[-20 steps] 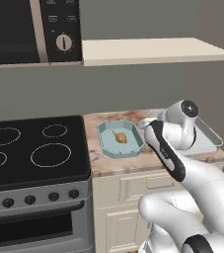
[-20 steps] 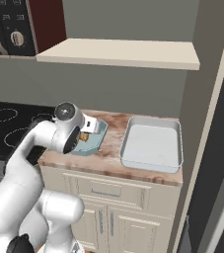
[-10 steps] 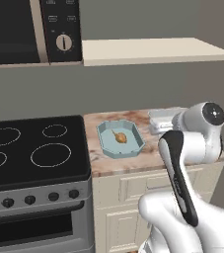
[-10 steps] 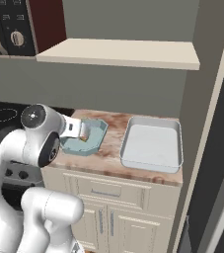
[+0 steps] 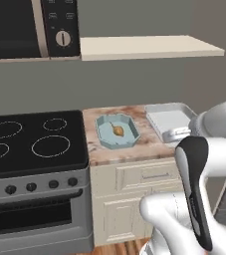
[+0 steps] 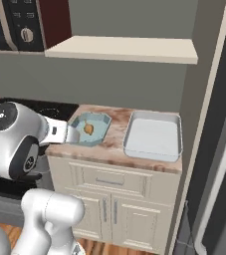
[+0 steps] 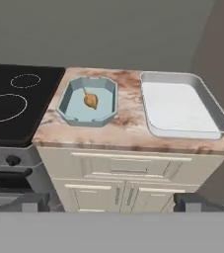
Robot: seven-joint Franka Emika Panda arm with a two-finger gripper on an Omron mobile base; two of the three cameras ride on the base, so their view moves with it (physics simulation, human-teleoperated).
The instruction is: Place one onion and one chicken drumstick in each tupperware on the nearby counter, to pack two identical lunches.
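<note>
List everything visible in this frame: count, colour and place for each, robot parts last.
Blue tub: one, light blue, octagonal, counter's stove side.
Onion: one, brown, inside the blue tub.
Grey tub: one, pale grey-white, beside the blue tub, nothing in it.
Counter: one, reddish-brown and cream marble, over beige cabinets.
Stovetop: one, black, next to the counter.
Microwave: one, dark, above the stovetop.
Shelf: one, cream, on the wall.
Gripper: one, dark tips wide apart, pulled back from the counter, holding nothing.

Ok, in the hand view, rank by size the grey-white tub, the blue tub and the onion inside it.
Largest to smallest:
1. grey-white tub
2. blue tub
3. onion, far the smallest
All sit about equally far from the camera, so the order looks dependable.
</note>
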